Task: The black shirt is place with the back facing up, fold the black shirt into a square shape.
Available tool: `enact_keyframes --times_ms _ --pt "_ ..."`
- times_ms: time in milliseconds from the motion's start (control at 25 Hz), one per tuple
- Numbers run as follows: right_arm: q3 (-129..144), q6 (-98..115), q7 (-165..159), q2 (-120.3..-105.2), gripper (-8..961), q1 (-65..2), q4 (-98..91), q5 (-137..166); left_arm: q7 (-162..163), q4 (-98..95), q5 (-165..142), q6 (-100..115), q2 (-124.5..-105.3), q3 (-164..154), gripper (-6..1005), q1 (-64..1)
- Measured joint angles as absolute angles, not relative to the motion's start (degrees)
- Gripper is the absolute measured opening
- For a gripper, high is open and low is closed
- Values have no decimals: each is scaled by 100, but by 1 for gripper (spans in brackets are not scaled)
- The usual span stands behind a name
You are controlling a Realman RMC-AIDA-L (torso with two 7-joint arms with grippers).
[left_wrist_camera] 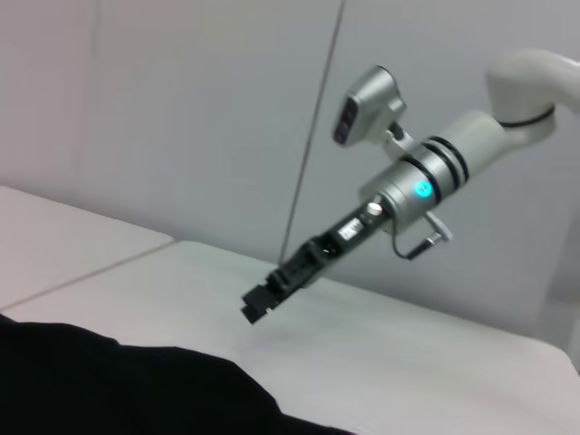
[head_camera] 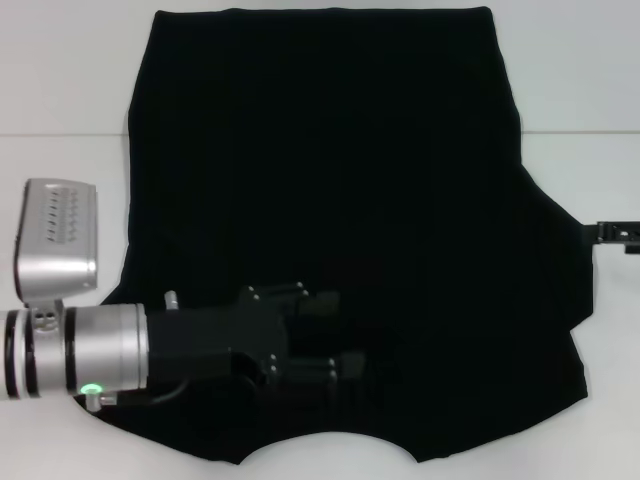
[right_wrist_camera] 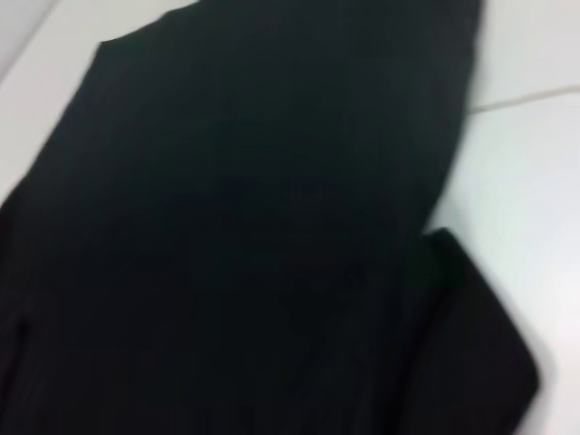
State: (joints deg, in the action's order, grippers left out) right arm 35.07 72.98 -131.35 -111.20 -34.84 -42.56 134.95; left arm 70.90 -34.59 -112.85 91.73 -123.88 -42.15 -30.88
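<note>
The black shirt (head_camera: pixel 340 200) lies spread flat on the white table, plain side up, with the neck opening toward me at the front edge. No print shows. My left gripper (head_camera: pixel 335 337) is low over the shirt's near left part, next to the neck opening, with its fingers apart and nothing between them. My right gripper (head_camera: pixel 612 232) is just off the shirt's right sleeve edge, above the bare table; it also shows in the left wrist view (left_wrist_camera: pixel 258 304), held above the table. The right wrist view shows the shirt (right_wrist_camera: pixel 245 227) with a sleeve.
The white table (head_camera: pixel 60 80) shows bare on both sides of the shirt, with a seam line across it. A pale wall (left_wrist_camera: pixel 181 109) stands behind the table in the left wrist view.
</note>
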Motion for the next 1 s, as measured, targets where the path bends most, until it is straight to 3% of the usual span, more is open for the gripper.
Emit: enact_keyframes --times_ms 720,1000 --pt "3672 6513 -13363 -11187 914 -3686 -3514 13785 6888 -3469 -11560 8936 -12393 -4579 806 -3212" --pt "3780 6305 -13377 -11277 907 -3704 -3476 13789 6918 -3517 -11530 8887 -12378 -4519 806 -3199"
